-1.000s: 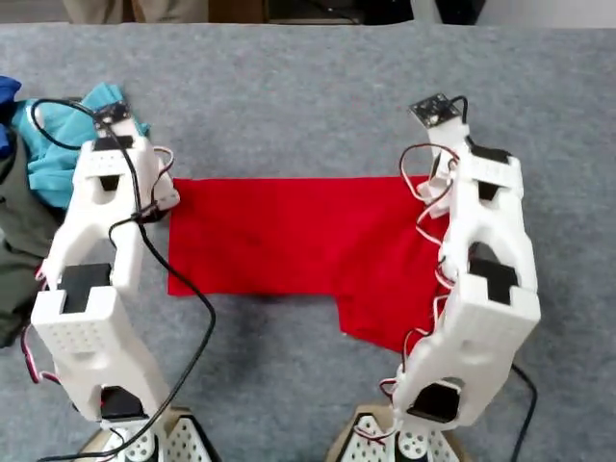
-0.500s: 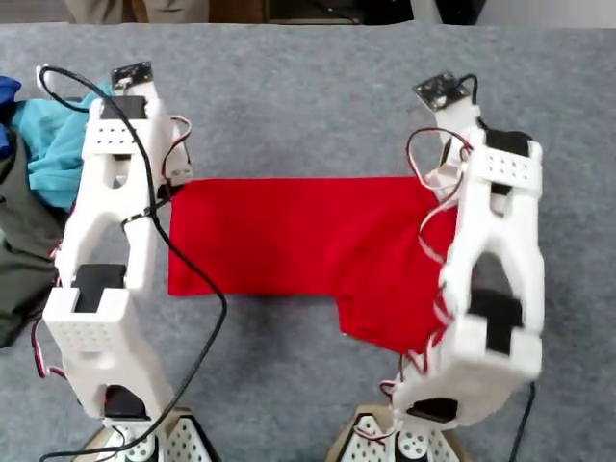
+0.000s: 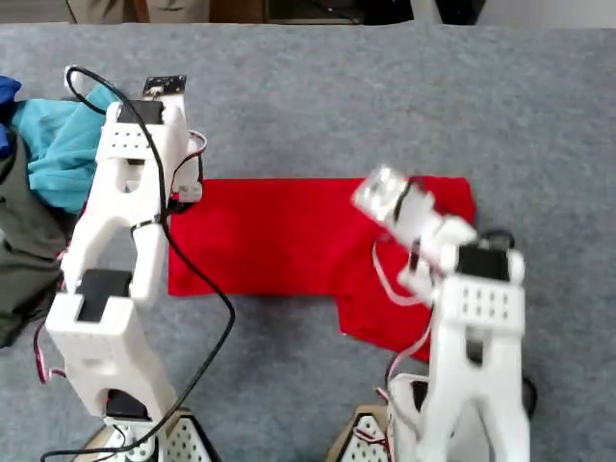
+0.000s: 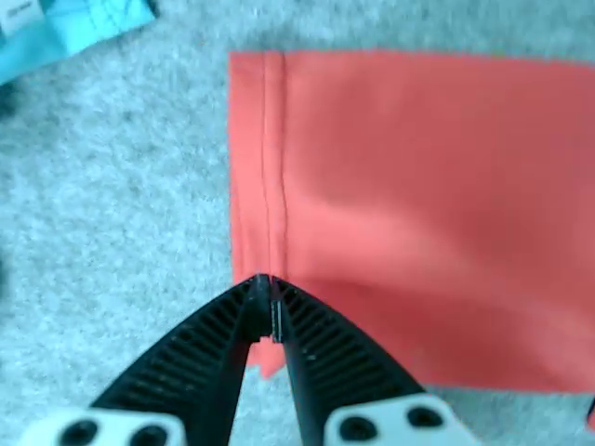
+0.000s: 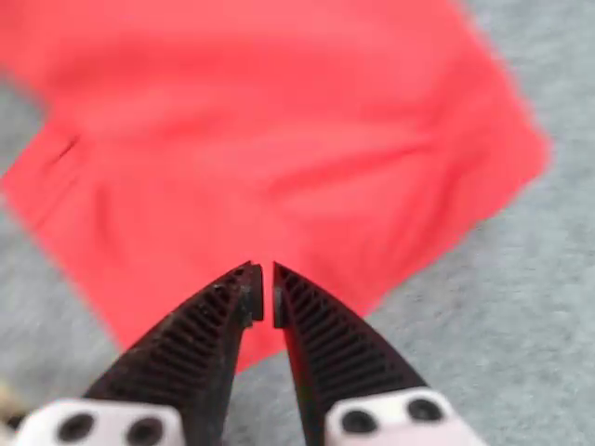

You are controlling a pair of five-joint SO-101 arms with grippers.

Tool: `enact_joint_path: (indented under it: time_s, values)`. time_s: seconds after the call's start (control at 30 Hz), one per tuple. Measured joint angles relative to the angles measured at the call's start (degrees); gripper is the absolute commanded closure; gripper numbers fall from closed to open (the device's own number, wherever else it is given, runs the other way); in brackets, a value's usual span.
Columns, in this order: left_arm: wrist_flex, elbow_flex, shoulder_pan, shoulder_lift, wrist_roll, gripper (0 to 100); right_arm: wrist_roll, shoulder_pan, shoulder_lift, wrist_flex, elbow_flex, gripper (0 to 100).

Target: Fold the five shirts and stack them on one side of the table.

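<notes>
On the surface (image 3: 318, 106), high view: red shirt (image 3: 279, 236) lies flat between both arms; crumpled teal shirt (image 3: 58, 154) at the edge.
Left wrist view: left gripper (image 4: 263, 290) pressed together, tips over the red shirt's hem.
Right wrist view: right gripper (image 5: 263, 279) practically closed, holding nothing, above the red shirt.

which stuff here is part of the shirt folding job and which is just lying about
Job: red shirt, laid flat; teal shirt, dark garment and blue garment, heaped at the side.
Just there: black cable; grey table cover.
</notes>
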Motion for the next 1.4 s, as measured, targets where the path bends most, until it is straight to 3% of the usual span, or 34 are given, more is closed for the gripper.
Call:
enact_joint_path:
  time_s: [0.33, 0.53, 0.7, 0.93, 1.4]
  values:
    - [-8.26, 26.37, 0.00, -18.29, -4.66, 98, 15.47, -0.70, -21.98, 16.00, 11.96, 92.1]
    - [-11.52, 37.10, 0.00, -25.85, -4.84, 98, 20.40, -0.70, -25.93, 17.14, 13.71, 87.9]
    - [-11.60, 39.12, 0.00, -26.55, -4.84, 98, 22.95, -0.79, -24.35, 12.84, 18.20, 82.2]
    - [-11.60, 39.12, 0.00, -26.73, -4.84, 98, 26.29, -0.79, -23.12, 11.96, 19.25, 82.4]
    - [-11.60, 39.12, 0.00, -26.73, -4.84, 98, 28.48, -0.79, -12.48, 0.79, 25.85, 82.4]
